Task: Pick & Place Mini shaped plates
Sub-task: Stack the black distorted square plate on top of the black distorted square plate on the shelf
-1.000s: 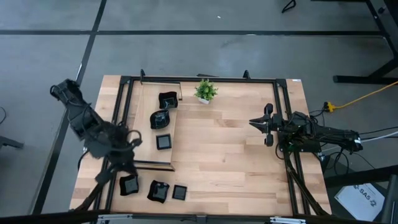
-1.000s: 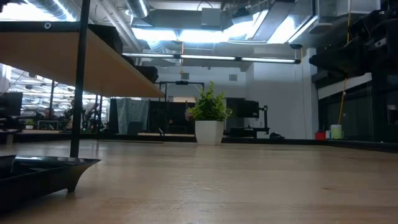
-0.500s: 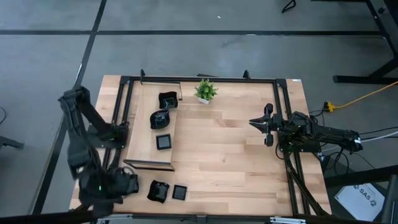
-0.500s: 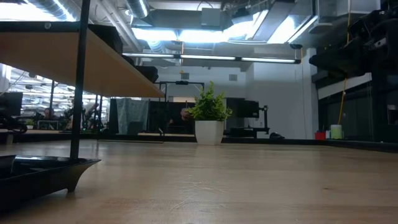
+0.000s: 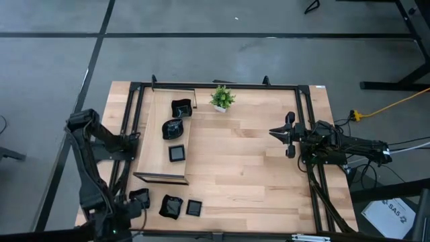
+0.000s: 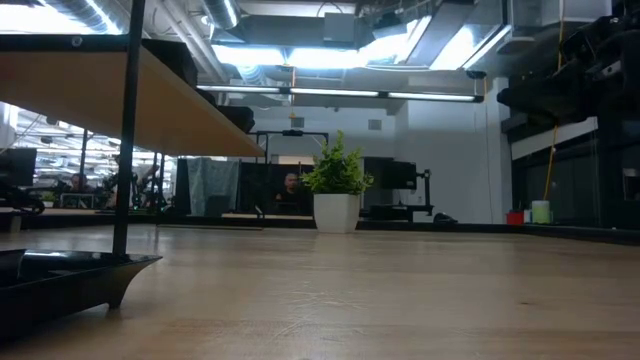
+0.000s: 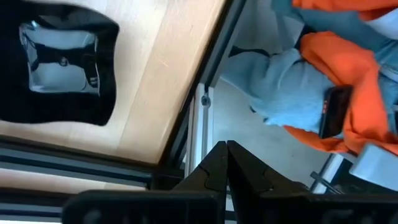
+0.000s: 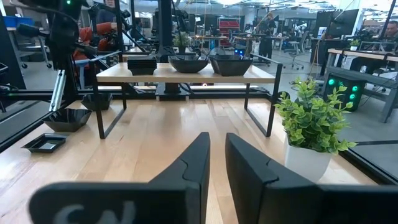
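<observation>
Three black mini shaped plates lie on the table near its front edge: one (image 5: pixel 140 197), a second (image 5: pixel 170 206) and a square third (image 5: pixel 193 208). Three more, among them a square one (image 5: pixel 177 153), rest on the wooden shelf (image 5: pixel 156 144). My left gripper (image 5: pixel 119 214) is shut and empty, pointing steeply down over the table's near-left corner, just beside the leftmost plate (image 7: pixel 62 68). In its wrist view the fingertips (image 7: pixel 225 149) hang over the grey floor just beyond the dark frame rail. My right gripper (image 5: pixel 285 134) waits level at the right with a narrow gap (image 8: pixel 216 149), holding nothing.
A small potted plant (image 5: pixel 222 97) stands at the far middle. A black metal frame (image 5: pixel 134 107) runs along the table's sides. A person in orange and grey (image 7: pixel 336 68) stands just beyond the near-left corner. Bare wood (image 5: pixel 235 161) spreads between the shelf and the right arm.
My left gripper has swung from beside the shelf's left side toward the table's near-left corner and gone down, passing over the leftmost front plate while its wrist rolled. The plates and the right arm have kept still.
</observation>
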